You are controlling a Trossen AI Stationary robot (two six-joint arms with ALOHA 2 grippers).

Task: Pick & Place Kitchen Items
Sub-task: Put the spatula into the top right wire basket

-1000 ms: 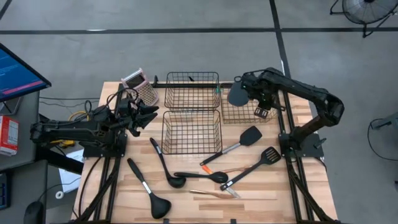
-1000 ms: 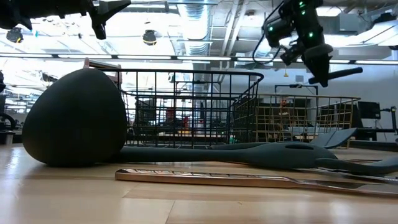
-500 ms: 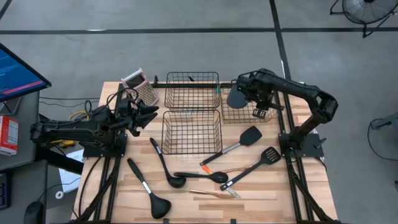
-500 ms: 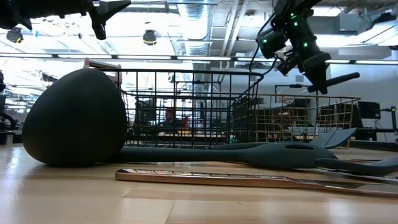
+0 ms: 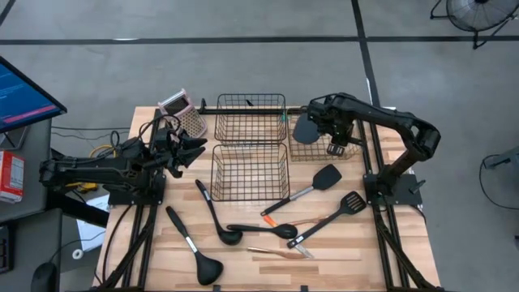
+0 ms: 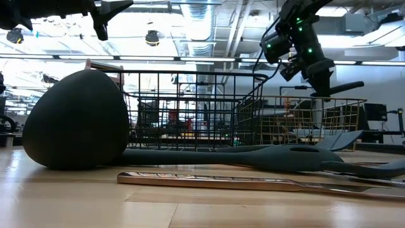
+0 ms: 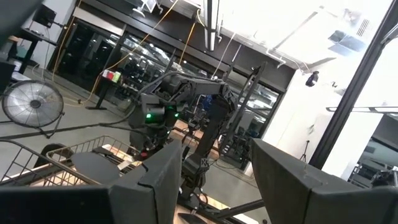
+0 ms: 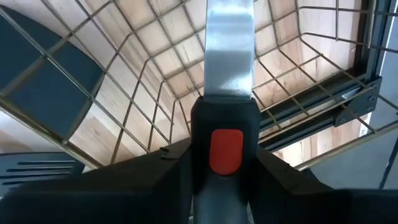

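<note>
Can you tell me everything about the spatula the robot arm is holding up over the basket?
The spatula has a wide dark grey blade, a shiny metal neck and a black handle with an orange mark. The right gripper has its jaws shut on the handle, holding it roughly level above the gold wire basket at the table's far right, touching nothing else.

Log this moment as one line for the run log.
right gripper: shut on spatula, above gold wire basket | left gripper: open, idle at table's left | remaining utensils: on table
</note>
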